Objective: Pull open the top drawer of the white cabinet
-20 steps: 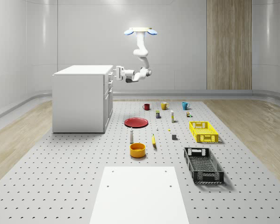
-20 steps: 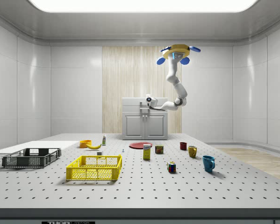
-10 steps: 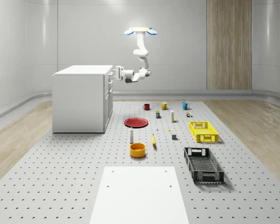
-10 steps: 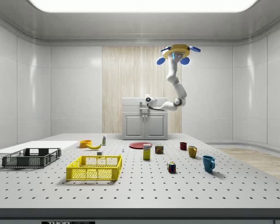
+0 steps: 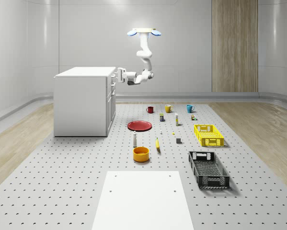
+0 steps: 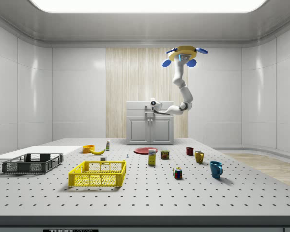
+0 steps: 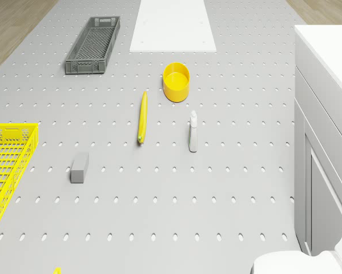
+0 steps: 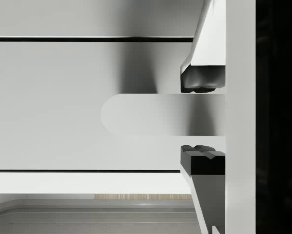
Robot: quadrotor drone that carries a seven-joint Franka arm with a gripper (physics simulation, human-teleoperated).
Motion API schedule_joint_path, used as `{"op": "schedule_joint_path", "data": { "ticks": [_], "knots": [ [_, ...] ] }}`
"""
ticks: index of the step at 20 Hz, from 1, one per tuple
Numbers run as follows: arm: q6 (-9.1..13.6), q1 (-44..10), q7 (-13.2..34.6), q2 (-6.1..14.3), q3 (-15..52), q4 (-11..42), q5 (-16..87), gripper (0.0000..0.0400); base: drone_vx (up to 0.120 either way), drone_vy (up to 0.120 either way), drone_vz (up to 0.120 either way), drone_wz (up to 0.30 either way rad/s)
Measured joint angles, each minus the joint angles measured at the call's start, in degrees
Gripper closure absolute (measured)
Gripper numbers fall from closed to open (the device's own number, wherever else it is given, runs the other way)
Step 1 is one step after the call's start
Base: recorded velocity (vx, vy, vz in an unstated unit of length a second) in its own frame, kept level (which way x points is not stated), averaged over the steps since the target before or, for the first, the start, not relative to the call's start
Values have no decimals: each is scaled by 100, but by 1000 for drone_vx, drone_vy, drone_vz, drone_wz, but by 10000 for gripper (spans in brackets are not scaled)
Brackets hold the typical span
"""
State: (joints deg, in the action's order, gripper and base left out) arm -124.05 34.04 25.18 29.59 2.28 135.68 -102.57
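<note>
Wrist view: two-finger gripper (image 8: pixel 200 124) open astride the rounded white drawer handle (image 8: pixel 150 114).
Yellow-bodied drone (image 5: pixel 143 32) hovers beside the white box-shaped cabinet (image 5: pixel 83 100), whose top drawer (image 5: pixel 112 76) at its nine o'clock looks shut.

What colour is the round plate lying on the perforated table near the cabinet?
Red; the flat round plate shows best in the whole-scene view.
</note>
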Motion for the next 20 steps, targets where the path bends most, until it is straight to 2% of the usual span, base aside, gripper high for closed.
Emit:
{"op": "schedule_joint_path", "data": {
  "ticks": [1,2,3,4,5,9,13,14,15,16,18,19,20],
  "knots": [
    [7,-22,2,-2,19,-2,-5,263,0,0,0,0],
    [22,-42,-112,-18,31,10,-5,239,0,0,0,0],
    [37,-74,119,-7,51,-9,43,254,0,0,0,0],
    [42,-94,66,-8,69,-10,38,257,0,0,0,0],
    [30,-145,412,39,114,-52,119,262,0,0,0,0],
    [132,-241,253,87,116,33,85,283,0,0,0,0],
    [240,-326,165,166,85,121,148,267,0,0,0,0],
    [308,-299,-308,102,2,212,309,132,0,0,0,0],
    [342,-256,156,161,-125,159,605,190,0,0,0,0],
    [340,-226,204,201,-172,171,605,213,0,0,0,0],
    [362,-249,196,260,-182,217,518,245,0,0,0,0],
    [350,-280,478,321,-157,201,525,262,0,0,0,0],
    [370,-313,510,355,-150,219,519,269,0,0,0,0]
  ]
}}
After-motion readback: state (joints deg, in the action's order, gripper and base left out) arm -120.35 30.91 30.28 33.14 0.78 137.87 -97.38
